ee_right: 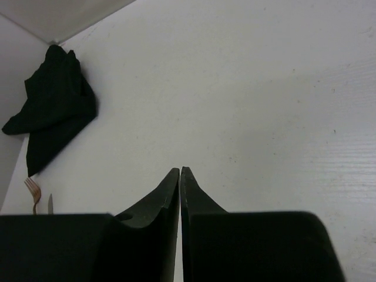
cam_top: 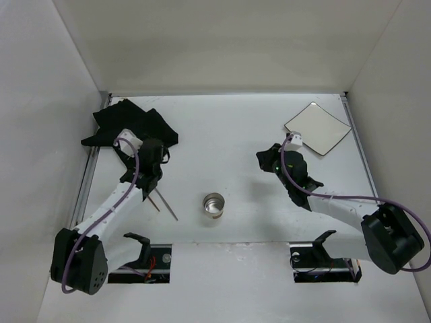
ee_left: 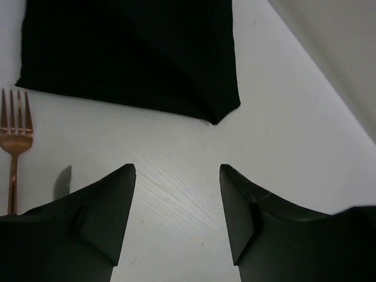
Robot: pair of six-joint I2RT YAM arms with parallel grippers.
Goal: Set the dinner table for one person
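Note:
The dinner table (cam_top: 229,134) is a wide white tabletop. My left gripper (cam_top: 156,161) hovers open and empty over bare table (ee_left: 176,205), just short of a corner of the black cloth mat (ee_left: 129,53), which lies rumpled at the far left (cam_top: 131,124). A copper fork (ee_left: 14,135) and a knife tip (ee_left: 63,182) lie to its left. In the top view they lie side by side (cam_top: 163,204) beside the left arm. My right gripper (cam_top: 266,160) is shut and empty (ee_right: 180,171) above the table's middle right. No person is in view.
A square white plate (cam_top: 318,128) lies at the far right. A small metal cup (cam_top: 213,205) stands near the front middle. Metal rails (cam_top: 86,176) run along the table's sides. The right wrist view shows the cloth (ee_right: 53,111) and the fork (ee_right: 32,191) far left.

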